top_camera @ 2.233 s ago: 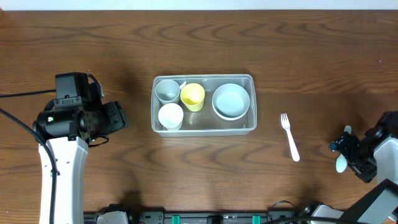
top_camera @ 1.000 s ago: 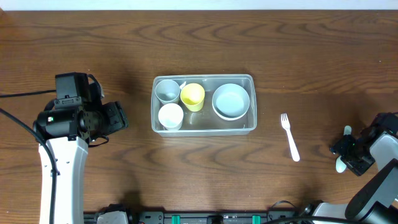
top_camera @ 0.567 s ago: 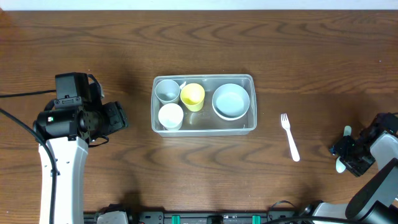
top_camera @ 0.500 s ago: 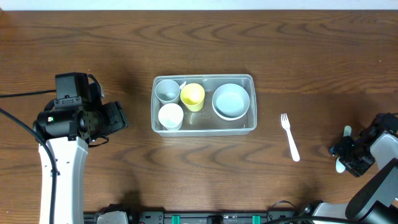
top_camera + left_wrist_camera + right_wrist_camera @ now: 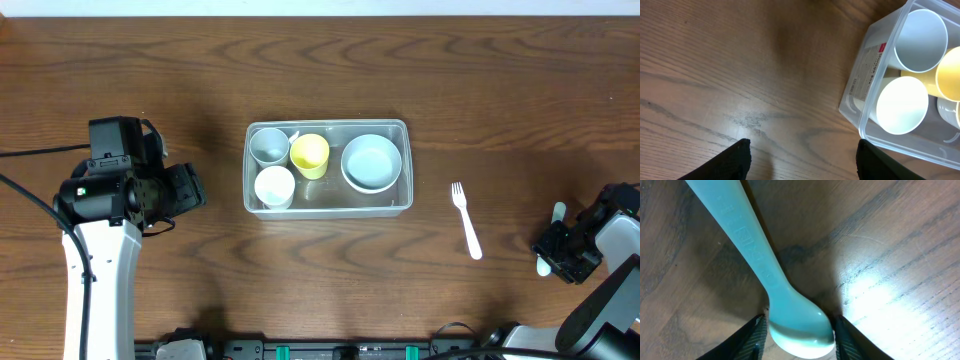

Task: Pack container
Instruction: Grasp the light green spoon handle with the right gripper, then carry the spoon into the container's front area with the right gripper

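Observation:
The clear container (image 5: 407, 200) sits mid-table and holds a grey cup (image 5: 268, 146), a yellow cup (image 5: 310, 154), a white cup (image 5: 274, 186) and a pale bowl (image 5: 372, 162). A light teal spoon (image 5: 755, 255) lies on the wood at the far right. My right gripper (image 5: 800, 335) is down over its bowl end, with a finger pressed against each side. In the overhead view the spoon (image 5: 558, 211) pokes out from under that gripper (image 5: 548, 258). My left gripper (image 5: 802, 160) hovers open and empty, left of the container (image 5: 860, 95).
A white plastic fork (image 5: 466, 222) lies on the table between the container and the right arm. The left arm's body (image 5: 100, 200) stands at the table's left side. The table's front edge is close behind the right gripper.
The right jaws have narrowed from either side onto the spoon's bowl end, and the gripper shifted slightly. The spoon's bowl end has shifted slightly left; the container and the left arm have not moved.

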